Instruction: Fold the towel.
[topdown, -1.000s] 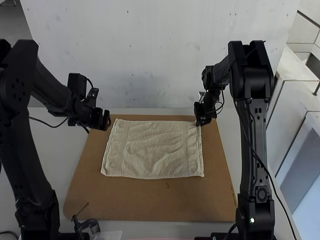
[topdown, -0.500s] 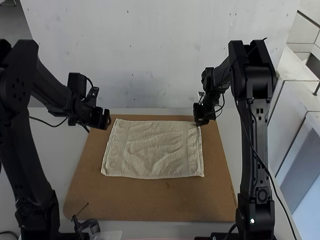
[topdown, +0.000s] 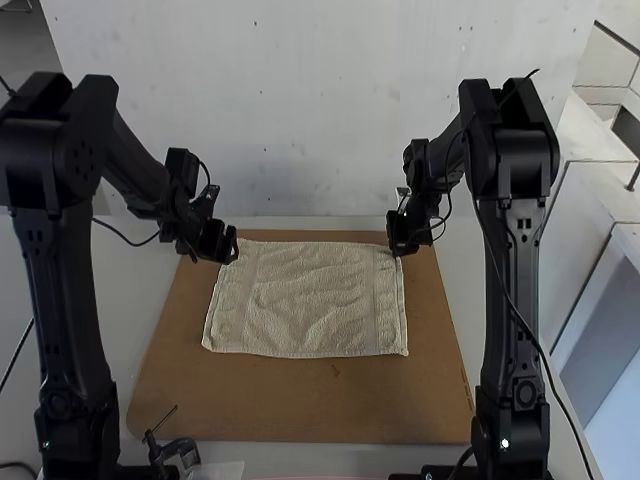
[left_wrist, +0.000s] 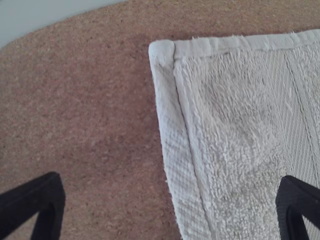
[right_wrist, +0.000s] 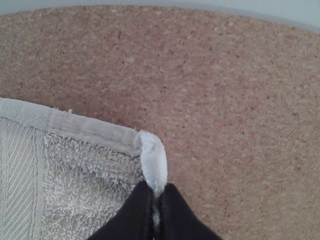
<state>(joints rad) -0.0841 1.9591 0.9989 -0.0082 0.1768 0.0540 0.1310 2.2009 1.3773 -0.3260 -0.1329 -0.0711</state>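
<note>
Board (topdown: 300, 405): one | spread towel (topdown: 310, 300): one | left gripper (topdown: 232, 246): parted | right gripper (topdown: 397, 252): pinching one corner (right_wrist: 152, 155)

Left pincer (topdown: 231, 246) nearer the towel (topdown: 312, 300)

From where I stood the light was soft and rather subdued; I couldn't tell its source. The left gripper (topdown: 232, 247) and right gripper (topdown: 399, 250) looked nearly black against the brown board (topdown: 300, 400). Near the left gripper, faint shading edged the towel (topdown: 310, 300), and tiny shadows roughened its loops. The cloth gleamed palest right at the right gripper's tips; well back from them, a little lamp (topdown: 504, 442) glowed on the arm's base.
</note>
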